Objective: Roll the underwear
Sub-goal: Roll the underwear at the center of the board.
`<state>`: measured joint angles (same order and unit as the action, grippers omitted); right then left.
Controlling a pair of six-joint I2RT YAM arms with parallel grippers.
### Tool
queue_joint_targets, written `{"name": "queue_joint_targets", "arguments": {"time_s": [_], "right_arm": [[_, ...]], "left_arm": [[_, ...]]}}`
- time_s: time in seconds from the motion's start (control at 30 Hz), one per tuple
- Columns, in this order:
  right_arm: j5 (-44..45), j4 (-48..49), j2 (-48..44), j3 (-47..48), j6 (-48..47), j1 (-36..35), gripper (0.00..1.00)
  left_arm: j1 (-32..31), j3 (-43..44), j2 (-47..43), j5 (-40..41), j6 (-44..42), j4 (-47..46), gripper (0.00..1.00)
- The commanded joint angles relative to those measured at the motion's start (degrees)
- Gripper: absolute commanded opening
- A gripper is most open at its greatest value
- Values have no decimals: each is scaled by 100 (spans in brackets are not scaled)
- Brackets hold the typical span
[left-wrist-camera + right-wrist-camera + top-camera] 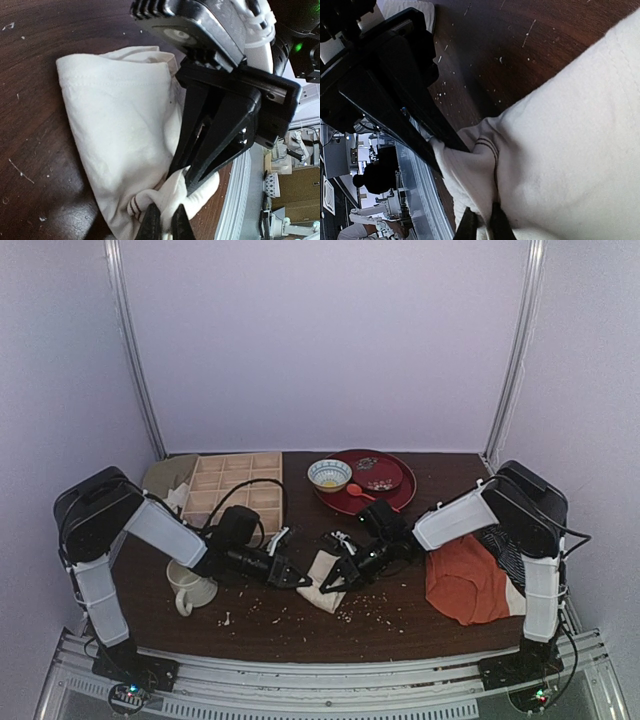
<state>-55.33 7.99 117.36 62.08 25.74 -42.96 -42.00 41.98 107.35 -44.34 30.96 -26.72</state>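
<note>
The underwear (322,580) is a cream folded bundle lying on the dark wooden table between the two arms, near the front edge. My left gripper (303,582) comes at it from the left and my right gripper (332,584) from the right. In the left wrist view, the left gripper (167,221) is shut on a bunched corner of the underwear (120,125) beside two thin dark stripes, with the right gripper's black fingers (200,150) pinching the same bunch from above. In the right wrist view, the right gripper (482,224) is shut on a fold of the underwear (570,150).
A white mug (188,587) stands under the left arm. A wooden compartment tray (235,485) and a red plate (392,498) with a small bowl (329,474) sit at the back. An orange-red garment (465,580) and dark striped cloth (503,543) lie at the right. Crumbs dot the table.
</note>
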Motion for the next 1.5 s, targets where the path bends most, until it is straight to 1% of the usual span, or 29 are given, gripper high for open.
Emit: {"name": "queue_joint_targets", "arguments": {"time_s": [0.0,0.17,0.47,0.67,0.7,0.87,0.97,1.03,1.17,1.3,1.4,1.47], "right_arm": [[214,-674,34,-55,-253,-55,0],[9,-989,101,100,-618,-55,0],[-409,-1422,269,404,-990,-55,0],[-454,-1429,256,308,-1043,-55,0],[-454,-1417,243,285,-1026,-55,1],[-389,-1072,24,22,-830,-55,15],[-258,-903,-163,-124,-691,-56,16],[-144,-860,-267,-215,-668,-58,20],[178,-784,-570,-445,-588,-61,20],[541,-629,-972,-742,-414,-116,25],[817,-576,-1227,-901,-338,-240,30],[1074,-660,-1356,-942,-350,-350,31]], "left_arm": [[-21,-147,-202,141,235,251,0],[-223,-236,-521,500,612,623,0],[-807,-194,-654,1200,1613,1063,0],[-902,-359,-575,1393,2183,1018,0],[-918,-346,-575,1420,2196,1055,0],[-928,-168,-536,1532,2140,1479,0],[-929,-99,-451,1519,2145,1641,0],[-924,-52,-391,1485,2132,1726,0],[-925,7,-359,1481,2127,1815,0],[-925,43,-355,1491,2126,1869,0],[-926,75,-340,1498,2103,1895,0],[-927,108,-318,1488,2091,1913,0]]}}
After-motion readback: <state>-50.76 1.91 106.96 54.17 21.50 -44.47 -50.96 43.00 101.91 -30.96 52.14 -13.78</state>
